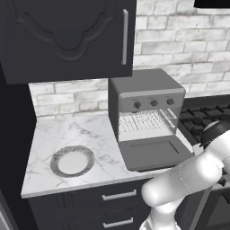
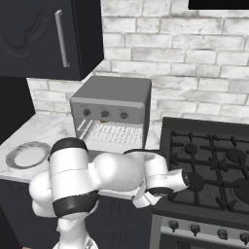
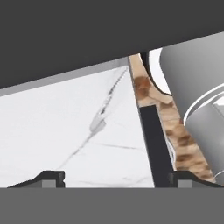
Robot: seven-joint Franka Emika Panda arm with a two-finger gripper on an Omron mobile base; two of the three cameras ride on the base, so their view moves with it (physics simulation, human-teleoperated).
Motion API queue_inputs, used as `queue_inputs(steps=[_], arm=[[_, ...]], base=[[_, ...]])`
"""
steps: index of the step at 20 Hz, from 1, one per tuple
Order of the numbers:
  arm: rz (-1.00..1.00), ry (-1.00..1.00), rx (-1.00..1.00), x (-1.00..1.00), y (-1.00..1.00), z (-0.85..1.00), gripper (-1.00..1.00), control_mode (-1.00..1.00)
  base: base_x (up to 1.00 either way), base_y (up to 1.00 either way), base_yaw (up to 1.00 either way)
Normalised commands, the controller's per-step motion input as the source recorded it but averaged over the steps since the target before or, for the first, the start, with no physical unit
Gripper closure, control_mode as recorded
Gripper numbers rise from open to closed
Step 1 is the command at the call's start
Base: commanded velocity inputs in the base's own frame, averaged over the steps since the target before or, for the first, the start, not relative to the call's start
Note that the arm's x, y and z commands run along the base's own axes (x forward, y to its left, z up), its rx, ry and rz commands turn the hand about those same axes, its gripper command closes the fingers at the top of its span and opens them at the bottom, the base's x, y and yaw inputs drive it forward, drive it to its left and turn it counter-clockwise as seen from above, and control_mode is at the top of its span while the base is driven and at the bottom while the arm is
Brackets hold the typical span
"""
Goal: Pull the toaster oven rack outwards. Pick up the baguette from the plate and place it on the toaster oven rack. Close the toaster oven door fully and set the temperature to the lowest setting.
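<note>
Toaster oven (image 1: 146, 85): set at the back of the marble desk (image 1: 67, 134), its toaster oven door (image 1: 152, 152) folded down flat, with the toaster oven rack (image 1: 143, 121) seen within. The plate (image 1: 72, 161) is found bare and the baguette cannot be made out. Pincer (image 3: 116, 181): held wide apart and empty, low at the desk's front edge; door-closing is judged in hand, for which the door's free edge is to be caught and lifted.

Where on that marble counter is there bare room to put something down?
The widest bare patch is the marble counter between the plate, the brick wall and the toaster oven. A narrower strip runs along the front edge beside the plate. To the right it is crowded: the toaster oven door lies dropped open, reaching the counter's edge, with the stove beyond.
</note>
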Motion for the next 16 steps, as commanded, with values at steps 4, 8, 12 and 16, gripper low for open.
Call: queue_inputs(steps=[4,8,12,16], arm=[[0.0,0.0,0.06,0.08,0.01,-0.04,-1.0,-1.0],[0.0,0.08,0.02,0.05,0.19,-0.02,-1.0,-1.0],[0.0,0.22,0.0,0.1,0.39,-0.12,-1.0,-1.0],[0.0,0.11,0.0,0.04,0.4,-0.07,-1.0,-1.0]], base=[[0.0,0.0,0.0],[0.0,0.0,0.0],[0.0,0.0,0.0],[0.0,0.0,0.0]])
